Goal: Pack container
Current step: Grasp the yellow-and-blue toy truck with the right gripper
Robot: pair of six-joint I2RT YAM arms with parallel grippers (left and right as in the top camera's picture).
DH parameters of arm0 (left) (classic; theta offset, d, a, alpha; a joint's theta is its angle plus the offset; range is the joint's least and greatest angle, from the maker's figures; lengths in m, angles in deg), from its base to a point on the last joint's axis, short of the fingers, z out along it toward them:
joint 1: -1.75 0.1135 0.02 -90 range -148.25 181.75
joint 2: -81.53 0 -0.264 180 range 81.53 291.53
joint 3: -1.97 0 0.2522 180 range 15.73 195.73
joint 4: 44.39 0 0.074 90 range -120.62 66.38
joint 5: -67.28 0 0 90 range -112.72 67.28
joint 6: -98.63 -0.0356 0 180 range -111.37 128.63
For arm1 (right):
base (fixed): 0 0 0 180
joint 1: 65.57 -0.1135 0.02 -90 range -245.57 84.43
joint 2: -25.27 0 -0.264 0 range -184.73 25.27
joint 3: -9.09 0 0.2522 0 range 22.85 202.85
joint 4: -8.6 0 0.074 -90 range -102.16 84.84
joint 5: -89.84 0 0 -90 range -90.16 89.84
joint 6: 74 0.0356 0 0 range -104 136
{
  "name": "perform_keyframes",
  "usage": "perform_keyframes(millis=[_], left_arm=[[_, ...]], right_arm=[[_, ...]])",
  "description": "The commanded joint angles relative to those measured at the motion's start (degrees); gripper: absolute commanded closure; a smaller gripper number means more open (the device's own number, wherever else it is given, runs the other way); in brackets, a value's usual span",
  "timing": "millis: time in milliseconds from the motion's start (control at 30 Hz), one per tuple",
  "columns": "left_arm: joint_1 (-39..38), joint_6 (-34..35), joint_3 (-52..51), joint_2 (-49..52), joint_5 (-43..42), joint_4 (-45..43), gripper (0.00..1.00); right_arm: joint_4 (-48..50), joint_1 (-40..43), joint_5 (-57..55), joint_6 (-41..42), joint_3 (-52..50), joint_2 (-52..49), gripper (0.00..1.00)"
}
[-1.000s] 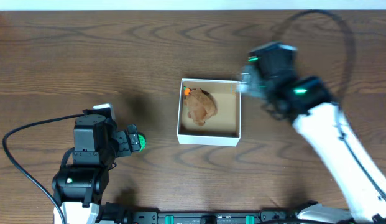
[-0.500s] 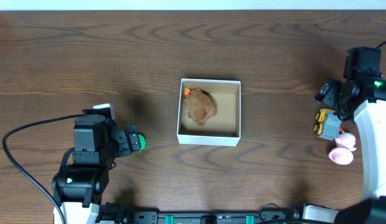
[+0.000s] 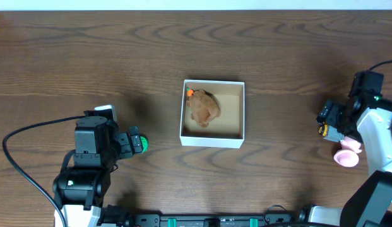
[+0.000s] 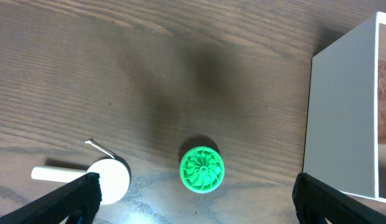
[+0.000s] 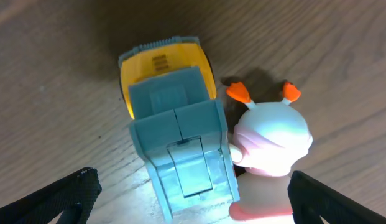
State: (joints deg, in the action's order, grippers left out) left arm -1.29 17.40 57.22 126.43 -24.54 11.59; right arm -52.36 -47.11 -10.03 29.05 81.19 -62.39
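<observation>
1. The container (image 3: 211,141) sat mid-bench, well apart from both arms. It was a small square cardboard box, open at the top, white outside and tan inside.
2. A lumpy brown toy (image 3: 203,108) with an orange tip already lay in its left half, while the right half was bare.
3. I judged the box light and fairly stiff, but its thin walls would dent under a hard squeeze. It would likely slide on the smooth wood bench (image 3: 88,50) if nudged. The safest hold would be one wall pinched over the rim, near a corner.
4. The right gripper (image 5: 193,199) was spread wide above a toy truck (image 5: 177,130) with a yellow cab and grey boxy body of hard-looking plastic. Its fingers touched nothing.
5. The truck's flat grey sides looked like the best faces to pinch.
6. A glossy pink rounded toy (image 5: 270,140) with two orange stalks lay against the truck.
7. The left gripper (image 4: 193,205) was also wide and empty, over a green ribbed disc (image 4: 202,169) just beside a white round piece (image 4: 109,180).
</observation>
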Motion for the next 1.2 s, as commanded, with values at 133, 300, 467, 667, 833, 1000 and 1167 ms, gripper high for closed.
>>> perform_keyframes(millis=[133,300,467,667,833,1000,1167], left_arm=[[0.2,-0.3,1.2,0.0,-0.6,0.2,0.02],[0.2,-0.3,1.2,0.0,-0.6,0.2,0.02],[0.2,-0.3,1.2,0.0,-0.6,0.2,0.02],[0.2,-0.3,1.2,0.0,-0.6,0.2,0.02],[0.2,-0.3,1.2,0.0,-0.6,0.2,0.02],[0.2,-0.3,1.2,0.0,-0.6,0.2,0.02],[0.2,-0.3,1.2,0.0,-0.6,0.2,0.02]], right_arm=[[5.5,0.7,0.5,-3.6,-4.5,-0.1,0.01],[9.8,0.7,3.3,-5.5,-6.9,-0.1,0.01],[13.2,0.7,4.6,-6.9,-8.7,-0.1,0.02],[13.6,0.7,4.6,-6.9,-8.7,-0.1,0.13],[13.6,0.7,4.6,-6.9,-8.7,-0.1,0.28],[13.6,0.7,4.6,-6.9,-8.7,-0.1,0.36],[13.6,0.7,4.6,-6.9,-8.7,-0.1,0.46]])
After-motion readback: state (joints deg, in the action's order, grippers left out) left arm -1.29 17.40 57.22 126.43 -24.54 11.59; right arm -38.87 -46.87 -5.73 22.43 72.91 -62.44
